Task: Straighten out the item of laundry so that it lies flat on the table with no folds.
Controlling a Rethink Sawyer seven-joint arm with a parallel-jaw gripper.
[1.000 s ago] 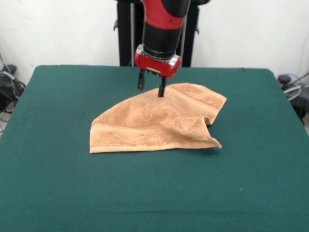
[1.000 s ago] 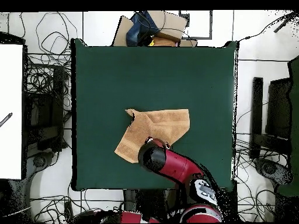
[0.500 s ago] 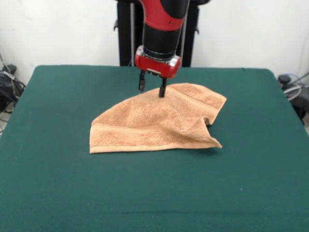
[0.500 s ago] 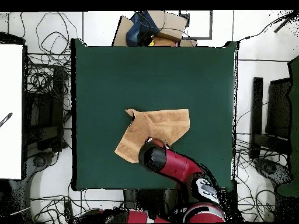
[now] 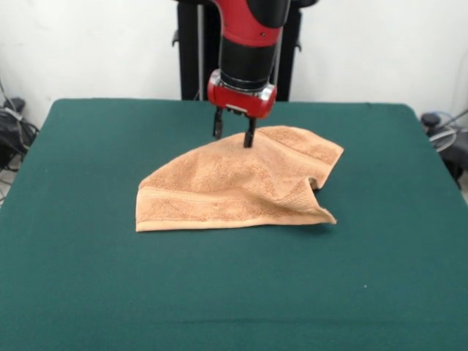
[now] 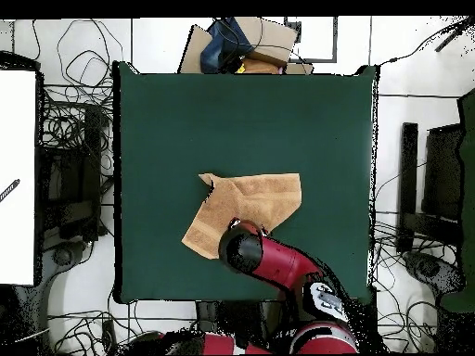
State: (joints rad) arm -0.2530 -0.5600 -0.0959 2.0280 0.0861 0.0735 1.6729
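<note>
The orange-tan towel (image 5: 241,183) lies crumpled and folded over near the middle of the dark green table (image 5: 88,292); its front hem runs straight and its right side is bunched into a fold. From above, the towel (image 6: 250,202) shows as an irregular shape. My gripper (image 5: 233,137) hangs open over the towel's far edge, one fingertip just above the cloth and the other beyond the edge, with nothing between them. In the overhead view the arm (image 6: 264,260) covers the gripper and part of the towel.
Cables and equipment crowd the floor around the table (image 6: 139,111) on all sides. A cardboard box with dark items (image 6: 237,46) sits past the table's top edge, and a white panel (image 6: 17,176) stands at the left.
The gripper has shifted slightly to the right along the towel's far edge. The towel has not moved.
</note>
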